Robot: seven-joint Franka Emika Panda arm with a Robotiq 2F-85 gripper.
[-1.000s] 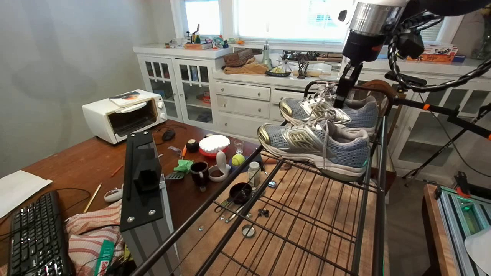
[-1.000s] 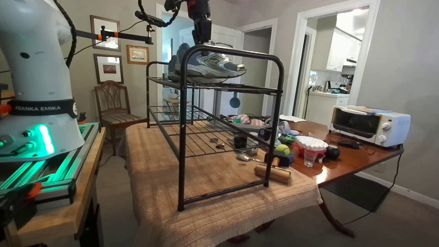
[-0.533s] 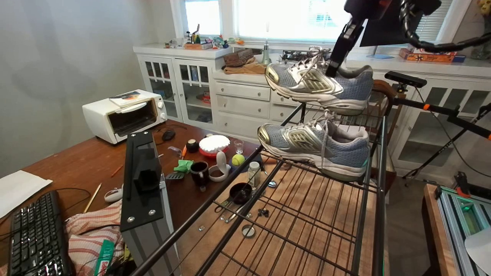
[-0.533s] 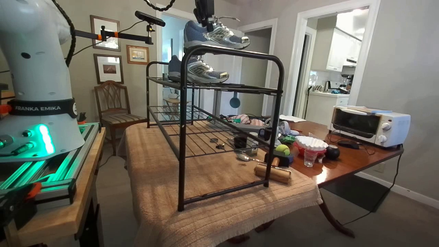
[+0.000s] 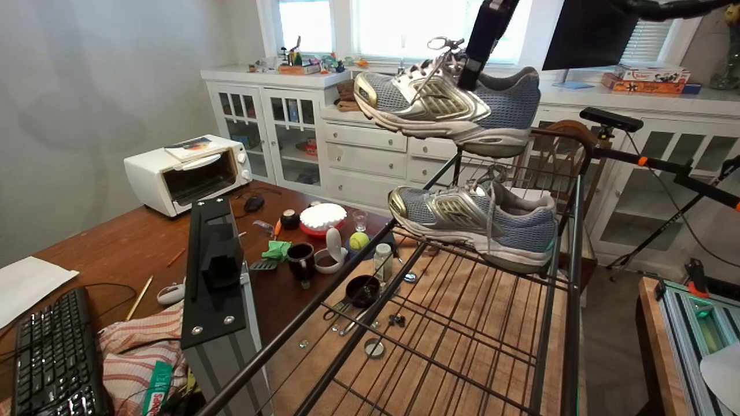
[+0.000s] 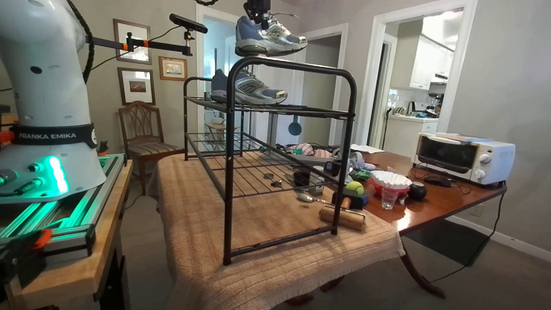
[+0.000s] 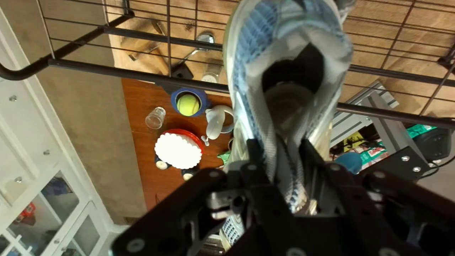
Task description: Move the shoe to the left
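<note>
The shoe, a grey and white mesh sneaker, hangs in the air above the black wire rack (image 5: 570,346) in both exterior views (image 5: 442,104) (image 6: 272,41). My gripper (image 5: 471,78) is shut on the upper sides of this shoe, with a finger on either side near the laces. In the wrist view the gripper (image 7: 279,145) pinches the shoe (image 7: 249,71), whose heel opening faces the camera. The shoe is roughly level, clear of the rack's top shelf. The look-alike shoe (image 5: 462,219) sits on the top shelf below, also in an exterior view (image 6: 249,91).
The rack's end hoop (image 6: 292,64) rises above its top shelf. A tall black-topped metal frame (image 5: 214,271) stands beside the rack. A toaster oven (image 5: 191,173), tennis ball (image 5: 359,241), red bowl (image 6: 389,185) and mug (image 5: 301,263) are on the table. A camera arm (image 6: 142,45) reaches in nearby.
The held shoe has been lifted off the top shelf. It has risen and shifted left in an exterior view, appearing larger. The other shoe and the rack have not moved.
</note>
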